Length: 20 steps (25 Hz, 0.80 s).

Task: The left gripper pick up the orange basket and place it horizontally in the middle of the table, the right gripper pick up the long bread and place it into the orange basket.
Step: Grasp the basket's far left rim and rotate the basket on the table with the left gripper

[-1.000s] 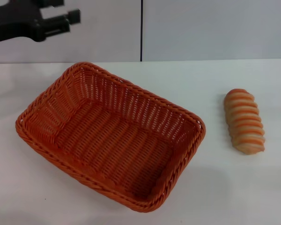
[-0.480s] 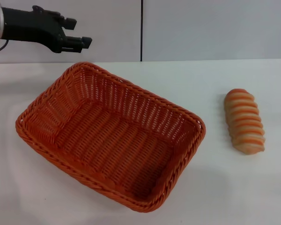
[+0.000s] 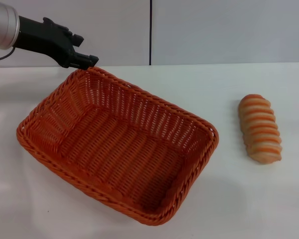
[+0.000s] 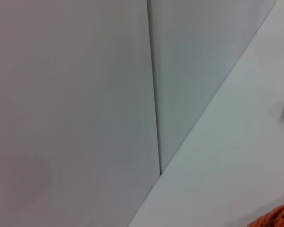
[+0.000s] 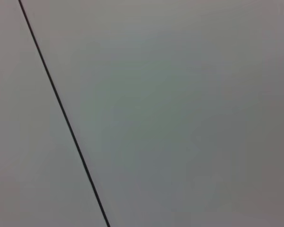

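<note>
Black left gripper [image 3: 87,60] with the silver wrist sits right at the far rim corner of the big orange wicker basket [image 3: 114,144] — its jaws are partly apart. Striped tan long bread [image 3: 260,129] lies well off to the right on the white table [image 3: 189,84].

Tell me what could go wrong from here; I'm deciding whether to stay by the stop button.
The left gripper is at the far corner rim of the orange basket; gripping so far off-centre could tip the basket when lifted. The basket lies skewed on the table, so a poor turn may leave it crooked. The long bread lies close to the basket's right end; a wide swing might knock it.
</note>
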Each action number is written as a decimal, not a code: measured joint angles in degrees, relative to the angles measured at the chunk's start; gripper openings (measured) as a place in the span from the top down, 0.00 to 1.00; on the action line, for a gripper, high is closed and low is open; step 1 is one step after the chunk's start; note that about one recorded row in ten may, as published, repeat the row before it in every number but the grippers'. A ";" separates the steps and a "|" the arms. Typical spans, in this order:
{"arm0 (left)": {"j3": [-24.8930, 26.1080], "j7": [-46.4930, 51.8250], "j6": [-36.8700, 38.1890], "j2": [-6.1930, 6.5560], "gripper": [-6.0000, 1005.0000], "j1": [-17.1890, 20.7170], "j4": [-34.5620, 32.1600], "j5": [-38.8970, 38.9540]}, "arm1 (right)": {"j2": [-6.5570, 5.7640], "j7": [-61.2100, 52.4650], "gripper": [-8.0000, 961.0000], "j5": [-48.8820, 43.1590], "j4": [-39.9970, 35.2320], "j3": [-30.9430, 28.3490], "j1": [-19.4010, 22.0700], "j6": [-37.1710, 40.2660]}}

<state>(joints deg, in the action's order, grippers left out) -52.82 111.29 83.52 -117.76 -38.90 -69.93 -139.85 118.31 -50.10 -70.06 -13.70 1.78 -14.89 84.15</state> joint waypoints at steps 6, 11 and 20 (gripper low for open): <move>-0.10 -0.02 0.06 -0.01 0.45 -0.18 1.33 -1.19 | 0.04 0.00 0.21 0.00 0.22 0.30 0.12 -0.64; -0.07 -0.04 -0.76 -0.01 0.46 -1.34 4.79 -3.86 | 0.08 -0.01 0.21 0.00 0.28 0.41 0.02 -0.33; 0.03 -0.49 -4.71 -0.02 0.47 -1.52 8.09 -4.64 | 0.08 -0.33 0.21 -1.07 0.36 1.40 -0.23 -0.08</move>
<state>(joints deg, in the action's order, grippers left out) -52.78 110.80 78.82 -117.78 -40.43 -61.84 -144.49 118.39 -50.43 -71.14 -13.35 3.18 -15.12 84.07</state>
